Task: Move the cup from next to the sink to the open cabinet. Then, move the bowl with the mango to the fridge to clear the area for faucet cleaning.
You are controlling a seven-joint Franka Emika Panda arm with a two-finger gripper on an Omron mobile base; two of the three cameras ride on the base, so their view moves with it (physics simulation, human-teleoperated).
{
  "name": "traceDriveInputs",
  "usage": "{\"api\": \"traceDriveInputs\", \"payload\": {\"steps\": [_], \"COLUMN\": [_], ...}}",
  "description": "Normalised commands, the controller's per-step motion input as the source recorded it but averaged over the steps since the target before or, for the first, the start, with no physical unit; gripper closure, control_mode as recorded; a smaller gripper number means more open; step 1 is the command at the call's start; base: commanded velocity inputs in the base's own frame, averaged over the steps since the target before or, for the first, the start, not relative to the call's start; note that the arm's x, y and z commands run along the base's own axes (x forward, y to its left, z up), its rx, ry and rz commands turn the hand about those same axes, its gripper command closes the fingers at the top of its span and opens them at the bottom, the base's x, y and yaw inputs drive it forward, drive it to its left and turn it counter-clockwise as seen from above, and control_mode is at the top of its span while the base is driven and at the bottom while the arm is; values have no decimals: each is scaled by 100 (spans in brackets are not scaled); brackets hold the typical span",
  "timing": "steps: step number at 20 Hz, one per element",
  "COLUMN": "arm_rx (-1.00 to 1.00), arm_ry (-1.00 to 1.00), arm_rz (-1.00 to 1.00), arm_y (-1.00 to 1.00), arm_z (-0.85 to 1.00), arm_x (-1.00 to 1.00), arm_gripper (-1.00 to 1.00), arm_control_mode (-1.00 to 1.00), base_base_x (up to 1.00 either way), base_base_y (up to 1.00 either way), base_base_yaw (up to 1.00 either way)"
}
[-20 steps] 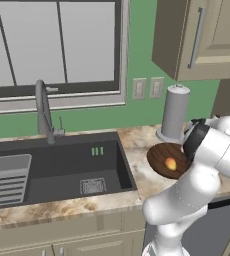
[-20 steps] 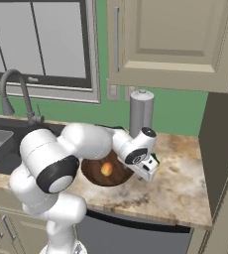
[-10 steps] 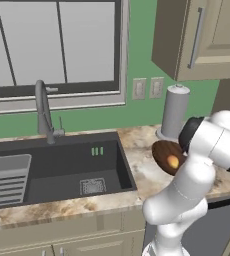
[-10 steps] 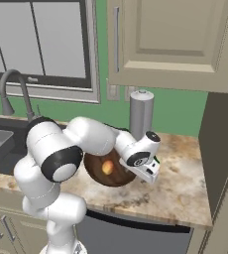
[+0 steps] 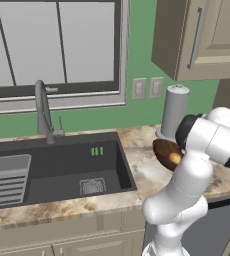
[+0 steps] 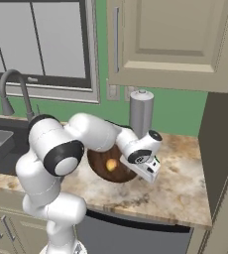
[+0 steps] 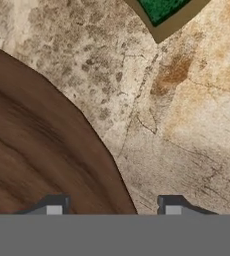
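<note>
The robot's fingers (image 7: 109,210) stood apart astride the rim of the bowl (image 6: 100,167), one tip over the wood and one outside it; a firm grip could not be told. The bowl, holding a mango (image 6: 111,164), sat on the tabletop (image 6: 180,178) right of the sink (image 5: 62,165), in front of a grey canister (image 6: 141,111).

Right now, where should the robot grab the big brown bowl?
By the rim on the bowl's right edge, coming down from above. It is far too wide to span, but the thin wall fits between the fingers, which already straddle that edge, clear of the mango.
</note>
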Motion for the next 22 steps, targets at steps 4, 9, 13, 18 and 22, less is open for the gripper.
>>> {"api": "traceDriveInputs", "payload": {"steps": [4,9,13,18,22], "arm_rx": [0,0,0,0,0], "arm_ry": [0,0,-4,-12,-18], "arm_rz": [0,0,0,0,0], "arm_y": [0,0,0,0,6], "arm_z": [0,7,86,100,100], "arm_x": [0,0,-11,-33,-70], "arm_gripper": [100,100,100,100,100], "arm_control_mode": [-100,-100,-100,-100,-100], "base_base_x": [0,0,0,0,0], "base_base_y": [0,0,0,0,0], "base_base_yaw": [0,0,0,0,0]}}
